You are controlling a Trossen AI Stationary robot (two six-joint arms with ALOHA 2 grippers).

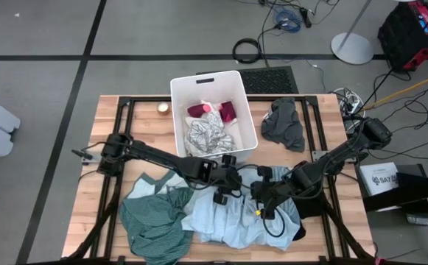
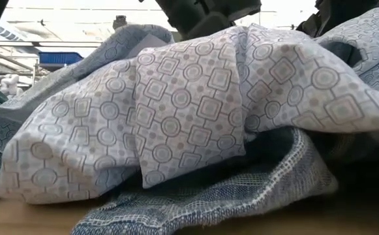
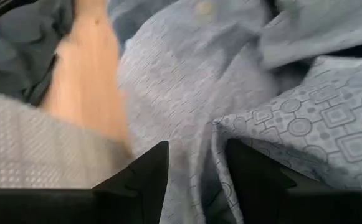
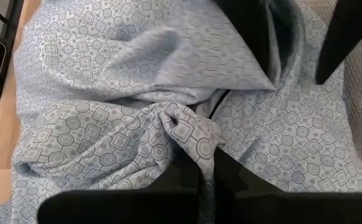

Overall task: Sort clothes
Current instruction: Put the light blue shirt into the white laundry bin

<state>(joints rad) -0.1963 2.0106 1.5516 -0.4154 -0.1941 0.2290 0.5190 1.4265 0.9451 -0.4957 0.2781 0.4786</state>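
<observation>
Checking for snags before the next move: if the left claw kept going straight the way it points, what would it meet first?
Most likely the light blue patterned garment: the left claw is open, its fingers straddling a raised fold of that cloth just ahead. Depth is hard to judge.

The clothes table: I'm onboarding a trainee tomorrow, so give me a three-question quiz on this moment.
1. True or false: the white bin is empty.
2. Which garment do both end effectors work on? A) teal green garment B) light blue patterned shirt C) dark grey garment
3. Fill in: the right end effector is shut on a bunched ____ of cloth.

Key: 1 false; 2 B; 3 fold.
</observation>
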